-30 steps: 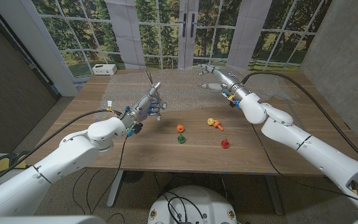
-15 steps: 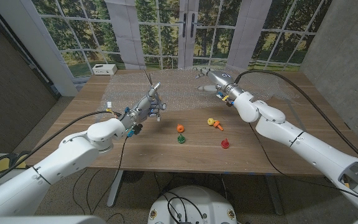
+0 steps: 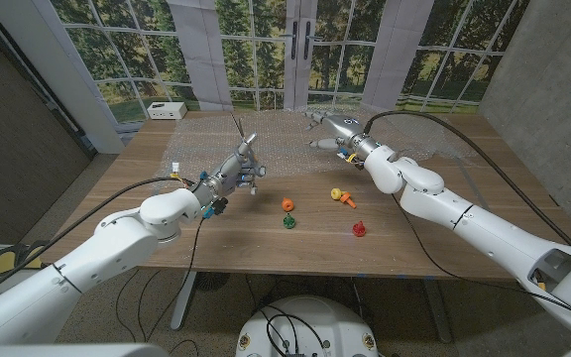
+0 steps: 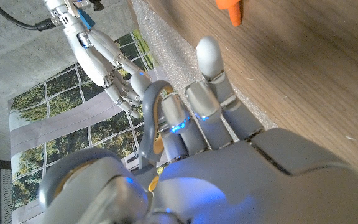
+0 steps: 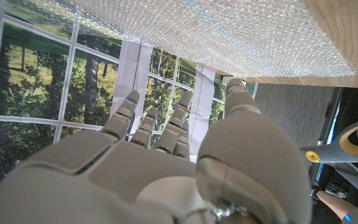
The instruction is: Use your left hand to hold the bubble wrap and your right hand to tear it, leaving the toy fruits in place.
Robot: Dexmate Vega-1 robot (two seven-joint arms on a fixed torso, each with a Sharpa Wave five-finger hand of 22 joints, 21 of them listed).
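The clear bubble wrap (image 3: 295, 144) lies spread over the far half of the table and also appears in the right wrist view (image 5: 229, 31). My left hand (image 3: 239, 171) is at the wrap's near left edge, its fingers (image 4: 207, 87) curled round the handles of scissors, above the wrap (image 4: 166, 56). It is not gripping the sheet. My right hand (image 3: 327, 127) hovers over the far middle of the wrap, its fingers (image 5: 148, 124) apart and holding nothing. Several toy fruits sit on bare wood nearer me: orange (image 3: 287, 204), green (image 3: 289, 221), yellow-orange (image 3: 343, 195) and red (image 3: 359, 229).
A small white box (image 3: 167, 110) stands at the table's far left corner. Cables trail from both arms over the table. Bare wood (image 3: 266, 248) runs from the fruits to the near edge.
My right hand has moved left and farther out over the bubble wrap. The left hand, the wrap and the fruits have stayed where they were.
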